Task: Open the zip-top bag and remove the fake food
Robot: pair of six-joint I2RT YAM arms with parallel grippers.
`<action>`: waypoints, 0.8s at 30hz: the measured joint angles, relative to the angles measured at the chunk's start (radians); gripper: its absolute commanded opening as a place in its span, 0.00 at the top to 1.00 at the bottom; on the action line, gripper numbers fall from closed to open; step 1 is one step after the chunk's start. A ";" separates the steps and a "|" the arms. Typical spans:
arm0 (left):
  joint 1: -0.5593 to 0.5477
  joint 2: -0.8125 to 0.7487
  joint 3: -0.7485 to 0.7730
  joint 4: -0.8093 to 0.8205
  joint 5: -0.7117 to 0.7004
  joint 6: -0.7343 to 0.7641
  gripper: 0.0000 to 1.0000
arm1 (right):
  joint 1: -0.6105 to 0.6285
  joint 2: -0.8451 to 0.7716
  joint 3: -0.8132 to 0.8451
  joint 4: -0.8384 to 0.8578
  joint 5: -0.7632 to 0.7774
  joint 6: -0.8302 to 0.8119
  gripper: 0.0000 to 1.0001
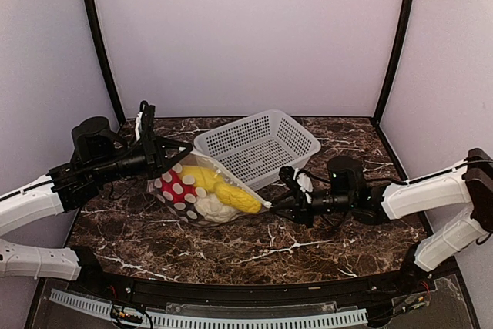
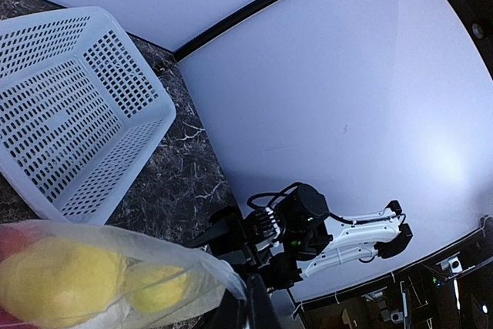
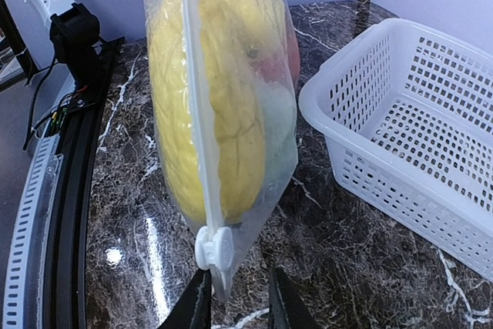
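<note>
Progress: none; your zip-top bag (image 1: 179, 189) looks zipped, fake food (image 1: 225, 191) inside.
Right jaws: parted at slider (image 3: 214, 249) corner.
Left jaws: shut.

top view high, looking down from near edge; wrist views close, opposed, sharing bag (image 3: 231, 113), basket (image 2: 131, 75).

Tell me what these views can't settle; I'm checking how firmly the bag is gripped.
Left wrist: left gripper mostly hidden by the zip-top bag and bottom edge; how firmly it grips, unclear.
Right wrist: right gripper cut by the bottom edge; pinch on the bag corner unclear.
Top external: fake food overlaps inside the bag; pieces uncountable.
</note>
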 measured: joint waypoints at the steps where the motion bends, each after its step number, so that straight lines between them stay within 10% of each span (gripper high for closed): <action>1: 0.000 0.000 -0.001 0.001 0.000 0.000 0.99 | 0.000 0.002 0.001 0.000 0.000 -0.003 0.75; 24: 0.002 0.000 -0.010 0.020 0.003 -0.001 0.99 | 0.022 0.030 0.042 -0.040 0.031 -0.043 1.00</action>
